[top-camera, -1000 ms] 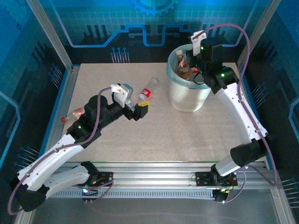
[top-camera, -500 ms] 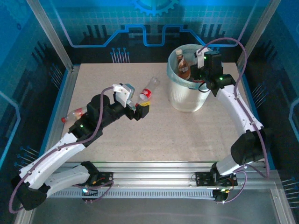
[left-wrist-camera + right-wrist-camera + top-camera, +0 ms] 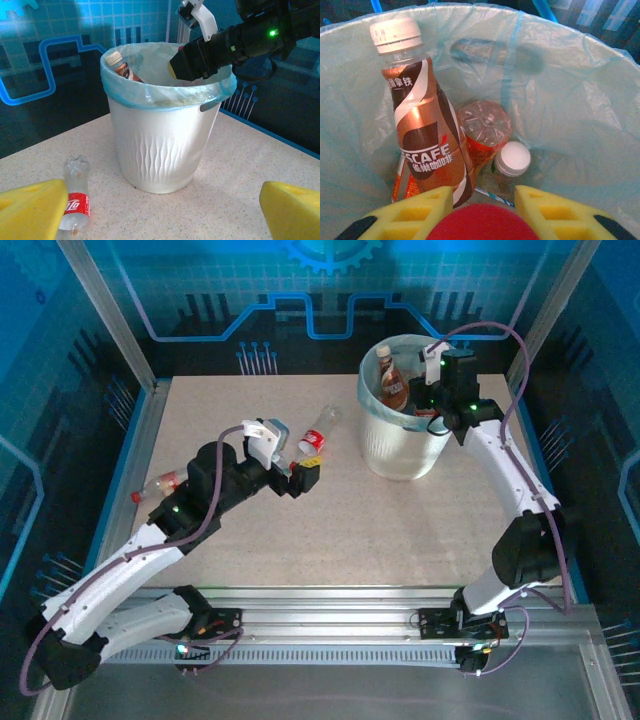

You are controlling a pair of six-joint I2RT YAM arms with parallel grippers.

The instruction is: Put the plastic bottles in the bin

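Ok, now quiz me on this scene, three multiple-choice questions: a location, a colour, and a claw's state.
1. Where does the clear red-labelled bottle lie relative to the bin? A inside it; B on the table, left of it in the top view; C behind it.
2. The Nescafe bottle has a cap that is: A blue; B red; C white.
3. The right claw is: A shut on a red round object; B empty, wide open; C touching the table.
Answers: B, it lies on bare tabletop; C, the white cap tops its brown label; A, it pinches the red object over the bin.

right end effector (image 3: 424,410) over bin (image 3: 400,455), table (image 3: 400,530) open
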